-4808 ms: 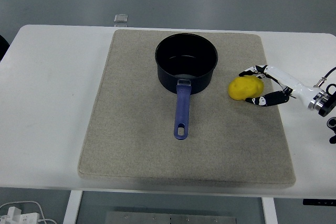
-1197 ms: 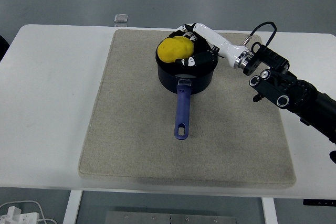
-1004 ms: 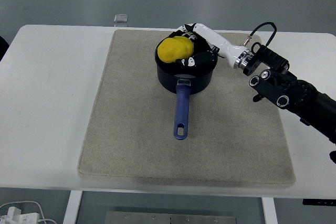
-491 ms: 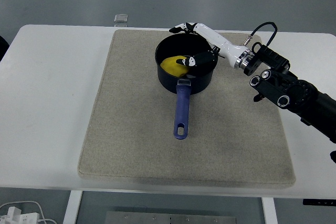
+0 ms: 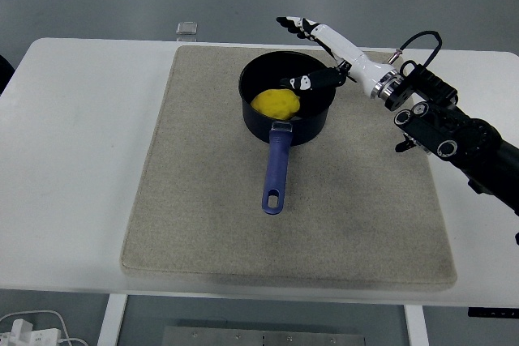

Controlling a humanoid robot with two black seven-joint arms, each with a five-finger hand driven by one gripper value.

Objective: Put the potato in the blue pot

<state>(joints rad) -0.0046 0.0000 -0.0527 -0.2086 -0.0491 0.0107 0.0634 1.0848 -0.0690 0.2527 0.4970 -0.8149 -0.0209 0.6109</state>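
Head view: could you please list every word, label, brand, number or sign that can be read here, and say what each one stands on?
None: no readable text shows in the head view.
The blue pot, the potato inside it and the grey mat carry no visible print.
The right hand, open above the pot, has only black-and-white patches, not letters.
The small grey object at the table's far edge is too small to tell.

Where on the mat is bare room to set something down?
Free: the beige felt mat left of the dark blue pot, and near its handle. Crowded: the far right, where the open right hand hovers over the yellow potato.
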